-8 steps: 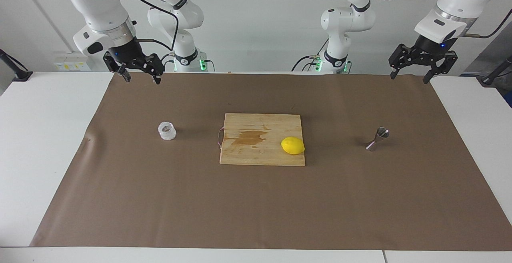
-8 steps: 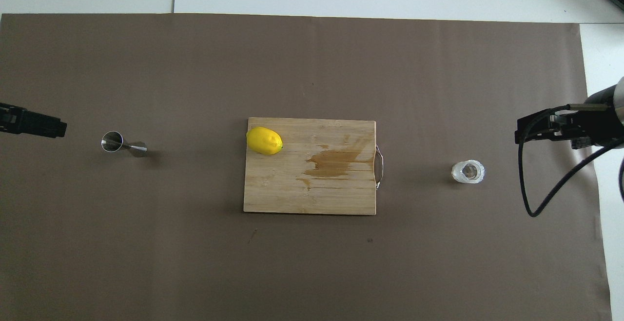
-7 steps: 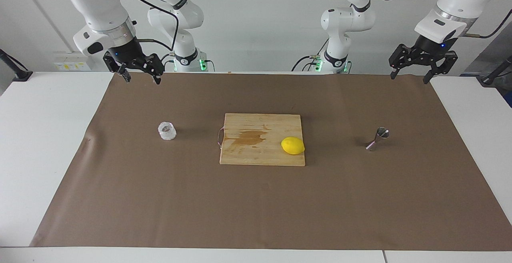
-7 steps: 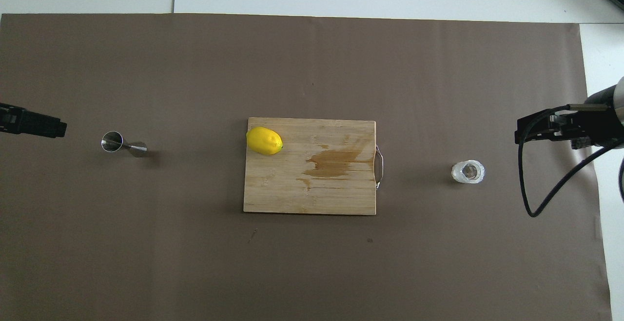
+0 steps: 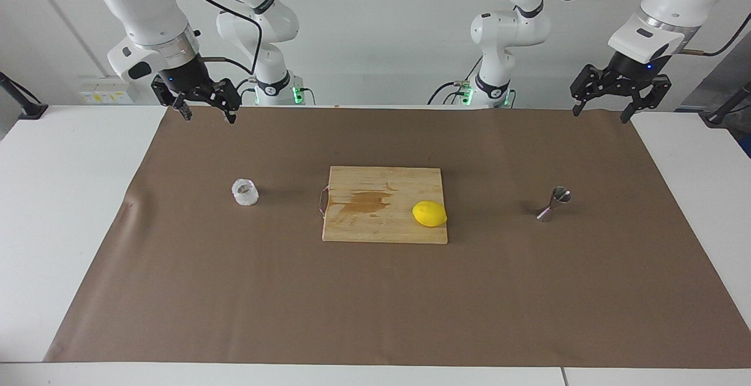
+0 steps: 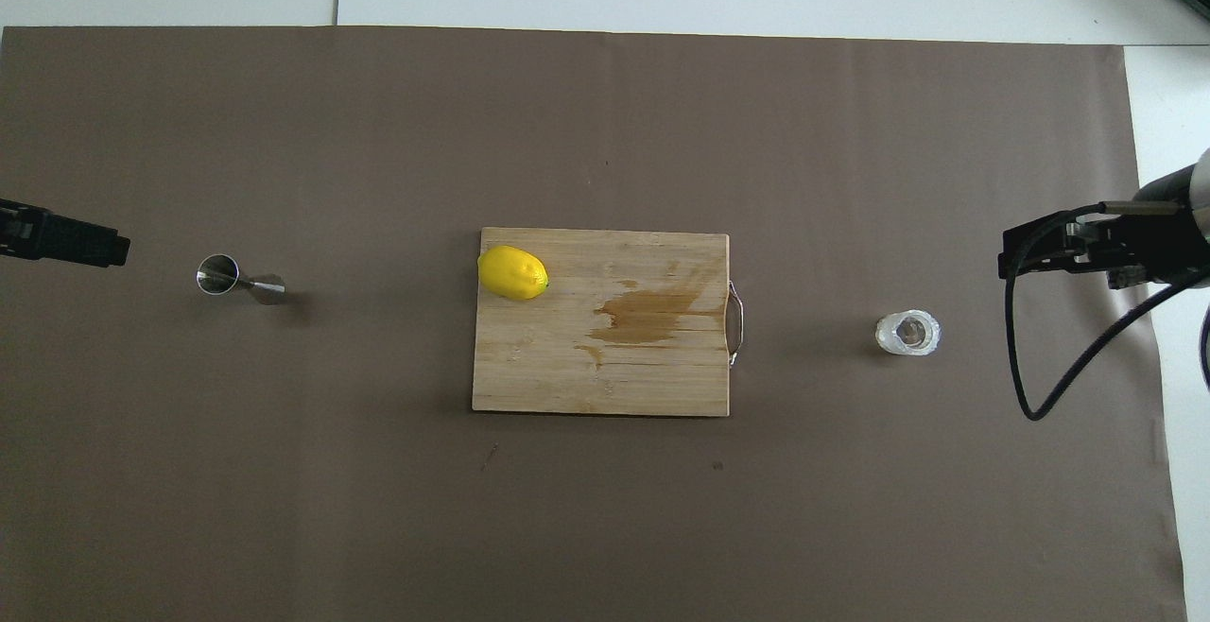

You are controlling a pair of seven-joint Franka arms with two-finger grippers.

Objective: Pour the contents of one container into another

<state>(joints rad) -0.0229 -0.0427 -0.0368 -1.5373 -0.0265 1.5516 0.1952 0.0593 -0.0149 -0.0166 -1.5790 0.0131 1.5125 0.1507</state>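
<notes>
The clear faceted cup (image 5: 245, 192) stands upright on the brown mat toward the right arm's end; it also shows in the overhead view (image 6: 907, 333). The steel hourglass jigger (image 5: 553, 204) stands upright on the mat toward the left arm's end, also in the overhead view (image 6: 238, 280). My right gripper (image 5: 209, 117) is open and empty, raised over the mat's corner at the cup's end, well apart from the cup. My left gripper (image 5: 601, 115) is open and empty, raised over the mat's corner at the jigger's end, well apart from the jigger.
A wooden cutting board (image 5: 352, 222) with a wet stain and a metal handle lies in the middle of the mat, between cup and jigger. A yellow lemon (image 5: 429, 213) sits on its corner toward the jigger. A black cable (image 6: 1040, 395) hangs from the right arm.
</notes>
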